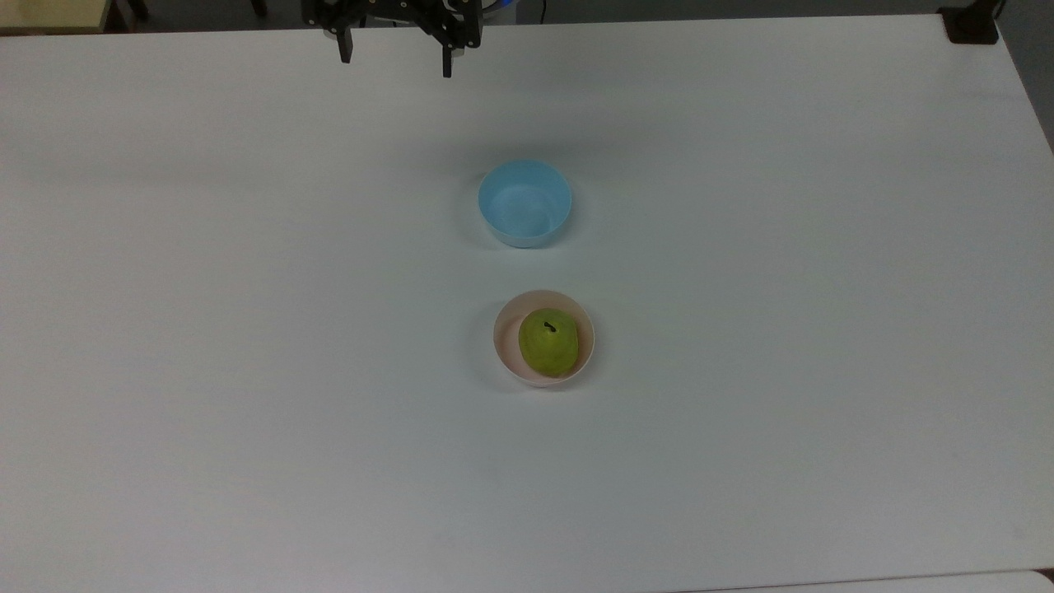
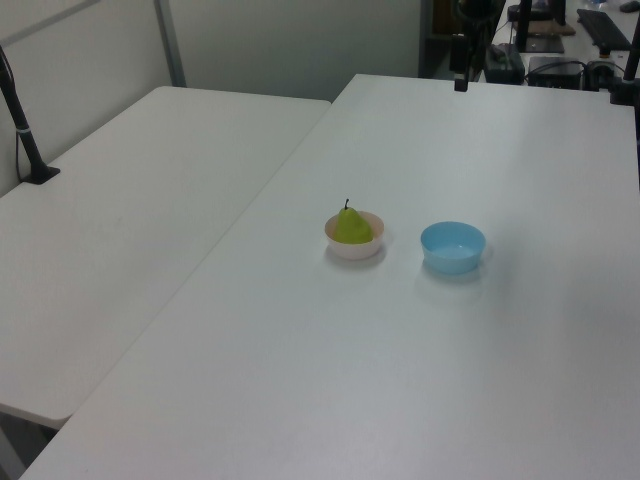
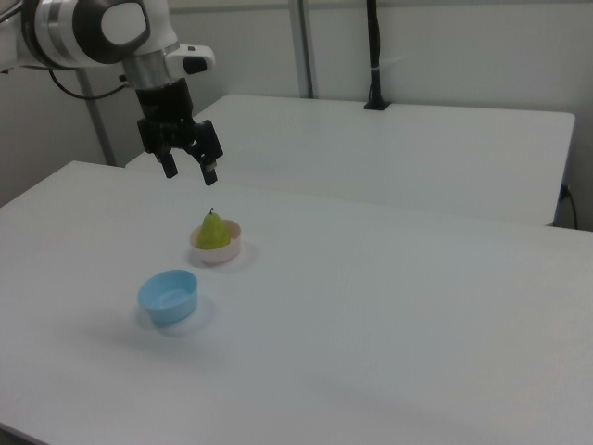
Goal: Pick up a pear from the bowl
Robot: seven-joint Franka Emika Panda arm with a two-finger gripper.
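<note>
Yellow-green pear (image 1: pixel 547 343), pale pink bowl (image 1: pixel 504 338), light blue bowl (image 1: pixel 524 203)

Arm (image 3: pixel 93 32) cut off by right view's left edge. Gripper (image 1: pixel 395 62) body clipped at top view's top edge. Pear (image 1: pixel 547 342) underside hidden inside bowl (image 1: pixel 504 342).

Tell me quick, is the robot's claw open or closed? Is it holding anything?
Gripper: open, holding nothing; the pear sits in the pink bowl.

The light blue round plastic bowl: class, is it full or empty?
Empty. The light blue round plastic bowl shows only its bare inside in the top view; the yellow-green pear sits in the pale pink bowl.
</note>
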